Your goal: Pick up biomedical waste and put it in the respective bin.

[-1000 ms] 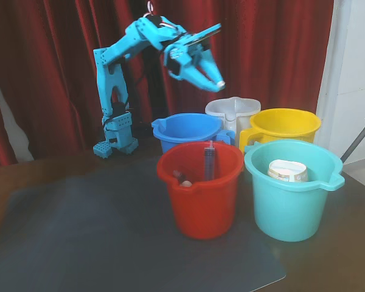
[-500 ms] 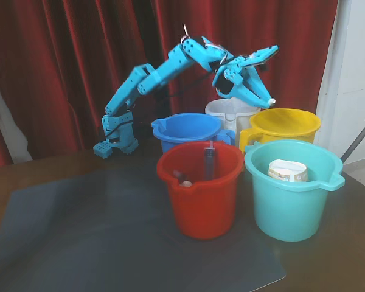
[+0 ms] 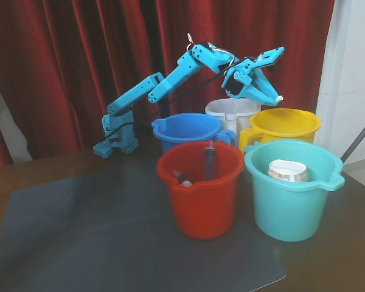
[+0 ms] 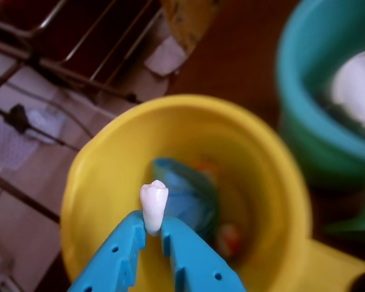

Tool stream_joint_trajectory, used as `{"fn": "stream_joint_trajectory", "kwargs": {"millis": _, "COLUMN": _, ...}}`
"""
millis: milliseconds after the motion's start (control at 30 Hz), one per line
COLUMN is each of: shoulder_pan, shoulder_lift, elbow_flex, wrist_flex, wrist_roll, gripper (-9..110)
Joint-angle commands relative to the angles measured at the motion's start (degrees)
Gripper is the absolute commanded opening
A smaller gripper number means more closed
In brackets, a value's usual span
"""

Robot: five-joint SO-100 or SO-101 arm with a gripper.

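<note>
Dark brown table [image 3: 36, 170], largely covered by a dark grey mat [image 3: 97, 243] whose rounded corner lies near the front edge. Five buckets stand in a cluster on the right half of the surface: red bucket in front on the mat and teal bucket in front just right of the mat, blue bucket [image 3: 185, 134], white bucket [image 3: 231, 115] and yellow bucket [image 3: 283, 128] behind them toward the back edge. The blue arm base [image 3: 115, 143] sits at the back edge, left of the blue bucket.
</note>
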Motion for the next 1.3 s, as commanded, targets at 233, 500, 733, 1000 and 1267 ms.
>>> {"fn": "stream_joint_trajectory", "kwargs": {"millis": 233, "shoulder_pan": -0.5, "shoulder_lift": 1.2, "elbow_flex": -2.7, "wrist_flex": -0.1, "wrist_roll": 0.5, "gripper": 0}}
{"fn": "stream_joint_trajectory", "kwargs": {"millis": 500, "shoulder_pan": -0.5, "shoulder_lift": 1.1, "elbow_flex": -7.6, "wrist_flex": -0.4, "wrist_roll": 0.4, "gripper": 10}}
{"fn": "stream_joint_trajectory", "kwargs": {"millis": 733, "shoulder_pan": -0.5, "shoulder_lift": 1.1, "elbow_flex": -11.2, "wrist_flex": 3.0, "wrist_roll": 0.7, "gripper": 10}}
{"fn": "stream_joint_trajectory", "kwargs": {"millis": 1000, "shoulder_pan": -0.5, "shoulder_lift": 5.6, "elbow_flex": -26.8, "wrist_flex": 23.9, "wrist_roll": 2.8, "gripper": 6}}
{"fn": "stream_joint_trajectory", "kwargs": {"millis": 1267, "shoulder_pan": -0.2, "shoulder_lift": 30.7, "elbow_flex": -25.5, "wrist_flex": 31.0, "wrist_roll": 19.4, "gripper": 1}}
